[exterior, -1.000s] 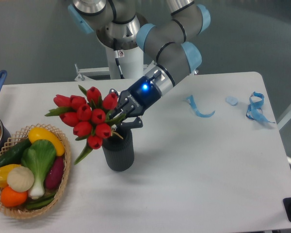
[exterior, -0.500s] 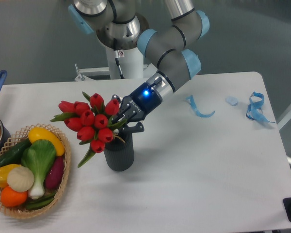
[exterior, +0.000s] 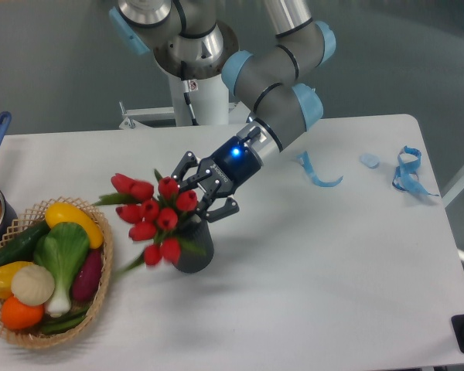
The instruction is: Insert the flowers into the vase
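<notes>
Claw: the black two-finger gripper [exterior: 199,189], centre frame, looks spread apart and let go, just above the stems.
Flowers: the bunch of red closed tulips with green stems [exterior: 156,217] leans left of centre, stems down in the mouth, blooms sagging as nothing props them.
Vase: the small dark grey ribbed cylinder vase [exterior: 195,245] stands upright below the claw, beside the wicker basket of vegetables [exterior: 46,278].
</notes>
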### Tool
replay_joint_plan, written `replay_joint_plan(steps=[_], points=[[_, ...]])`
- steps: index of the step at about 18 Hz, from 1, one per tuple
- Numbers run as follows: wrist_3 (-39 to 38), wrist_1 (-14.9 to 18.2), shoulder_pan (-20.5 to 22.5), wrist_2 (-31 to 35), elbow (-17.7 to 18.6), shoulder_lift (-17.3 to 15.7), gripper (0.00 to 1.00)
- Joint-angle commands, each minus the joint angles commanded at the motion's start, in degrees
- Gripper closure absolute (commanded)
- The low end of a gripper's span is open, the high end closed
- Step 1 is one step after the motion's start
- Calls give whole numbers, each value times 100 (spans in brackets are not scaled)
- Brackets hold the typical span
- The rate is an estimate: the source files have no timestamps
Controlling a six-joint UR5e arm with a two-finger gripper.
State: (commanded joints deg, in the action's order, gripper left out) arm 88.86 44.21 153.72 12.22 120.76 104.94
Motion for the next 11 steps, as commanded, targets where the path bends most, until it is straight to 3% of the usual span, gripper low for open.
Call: replay_joint_plan(steps=[1,2,7,11], points=[[0,0,0,0,0,-9,4],[-9,9,9,0,0,-17,0],[9,0,237,52,0,-245,0],[184,-26,421,534,-123,-466,0]])
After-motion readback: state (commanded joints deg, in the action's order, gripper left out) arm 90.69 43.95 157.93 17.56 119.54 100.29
